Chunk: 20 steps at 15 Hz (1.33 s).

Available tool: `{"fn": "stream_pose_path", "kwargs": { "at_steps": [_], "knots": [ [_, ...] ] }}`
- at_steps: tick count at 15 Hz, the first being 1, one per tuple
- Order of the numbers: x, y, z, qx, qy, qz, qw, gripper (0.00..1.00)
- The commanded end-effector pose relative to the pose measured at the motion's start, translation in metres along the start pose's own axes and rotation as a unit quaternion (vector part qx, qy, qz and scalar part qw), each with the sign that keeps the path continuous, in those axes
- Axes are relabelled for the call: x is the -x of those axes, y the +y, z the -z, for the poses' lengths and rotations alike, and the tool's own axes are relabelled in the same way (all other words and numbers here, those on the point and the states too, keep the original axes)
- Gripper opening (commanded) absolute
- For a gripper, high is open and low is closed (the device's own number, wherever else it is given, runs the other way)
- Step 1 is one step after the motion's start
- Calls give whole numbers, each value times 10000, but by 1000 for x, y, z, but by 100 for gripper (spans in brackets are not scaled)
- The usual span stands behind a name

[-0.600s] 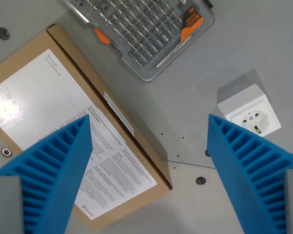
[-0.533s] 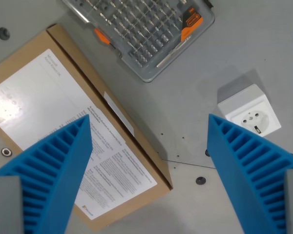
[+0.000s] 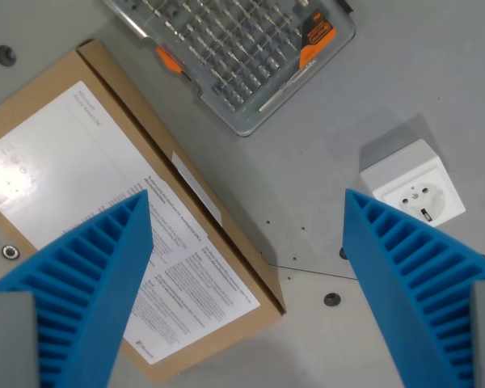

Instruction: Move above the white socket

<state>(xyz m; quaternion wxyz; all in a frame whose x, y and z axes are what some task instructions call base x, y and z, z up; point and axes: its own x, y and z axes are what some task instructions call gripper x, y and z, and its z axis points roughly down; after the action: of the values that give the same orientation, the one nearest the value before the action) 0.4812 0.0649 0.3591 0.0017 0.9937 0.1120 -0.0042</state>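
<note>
Below, the claw (image 3: 246,291) is shown spread wide and empty over the grey surface (image 3: 307,162). The socket (image 3: 412,184) lies to the right, beside the right finger (image 3: 412,283). If alignment is misjudged, the box (image 3: 105,218) or bit case (image 3: 234,48) may be overflown instead.

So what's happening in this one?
A Franka arm is looking down at a grey table through its wrist camera, jaws open and holding nothing. The white socket sits toward the wrist view's right, just beyond the right blue finger, so the gripper is not centred over it yet. A cardboard box with a printed label lies on the left, and a clear bit-set case sits at the top.
</note>
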Motion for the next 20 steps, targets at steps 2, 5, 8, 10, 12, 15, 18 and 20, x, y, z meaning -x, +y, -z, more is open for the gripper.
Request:
{"fn": "stream_pose_path", "kwargs": {
  "at_steps": [2, 5, 8, 10, 12, 15, 18, 20],
  "knots": [
    [3, 4, -2, -10, 85, 221, 9997, 100],
    [5, 8, -6, -15, 163, 344, 9993, 100],
    [8, 13, -12, -10, 256, 486, 9985, 100],
    [11, 17, -18, 2, 326, 601, 9977, 100],
    [13, 22, -24, 15, 395, 718, 9966, 100],
    [18, 30, -34, 35, 446, 929, 9947, 100],
    [23, 40, -45, 48, 470, 1135, 9924, 100],
    [27, 46, -54, 51, 493, 1275, 9906, 100]
  ]
}}
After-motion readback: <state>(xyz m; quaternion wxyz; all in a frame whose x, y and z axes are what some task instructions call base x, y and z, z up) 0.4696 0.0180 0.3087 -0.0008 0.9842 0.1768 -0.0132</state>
